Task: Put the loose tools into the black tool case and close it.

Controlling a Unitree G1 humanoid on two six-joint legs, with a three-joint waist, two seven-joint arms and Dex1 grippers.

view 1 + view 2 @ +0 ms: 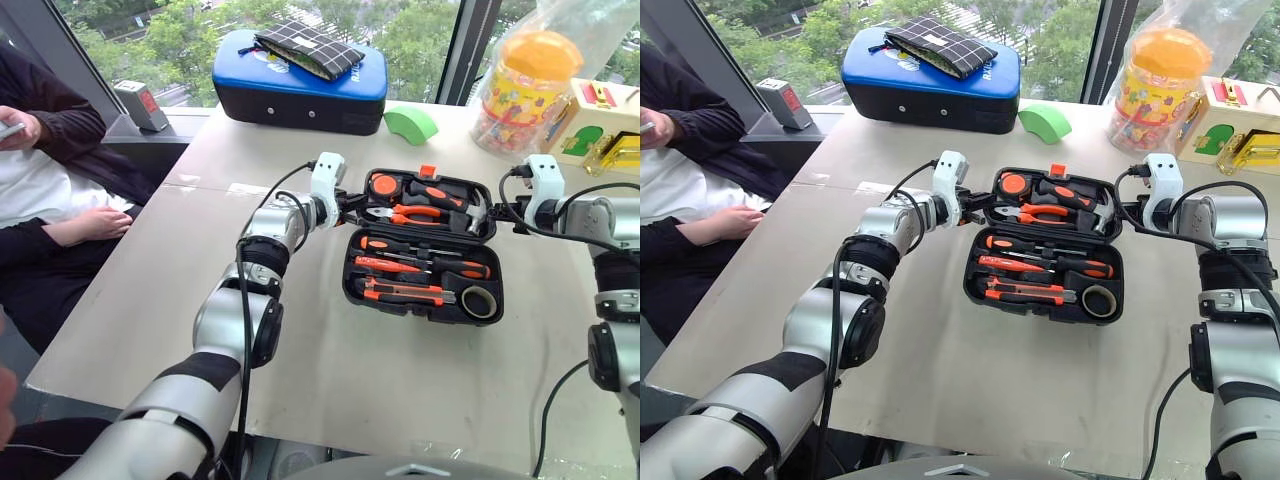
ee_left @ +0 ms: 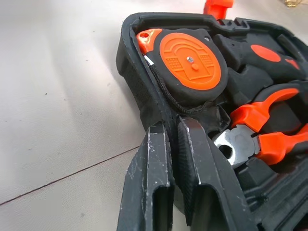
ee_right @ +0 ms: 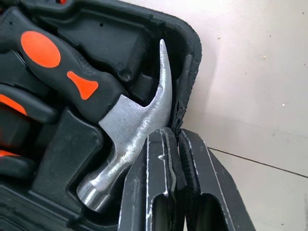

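now both grippers pinching black tool case (image 1: 425,245) rim

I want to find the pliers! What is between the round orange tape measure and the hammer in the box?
The pliers lie between the tape measure and the hammer, inside the black tool case, seen from the head camera.

Bright daylight from window (image 1: 300,20) behind table (image 1: 150,300); soft shadows; frames sharp.
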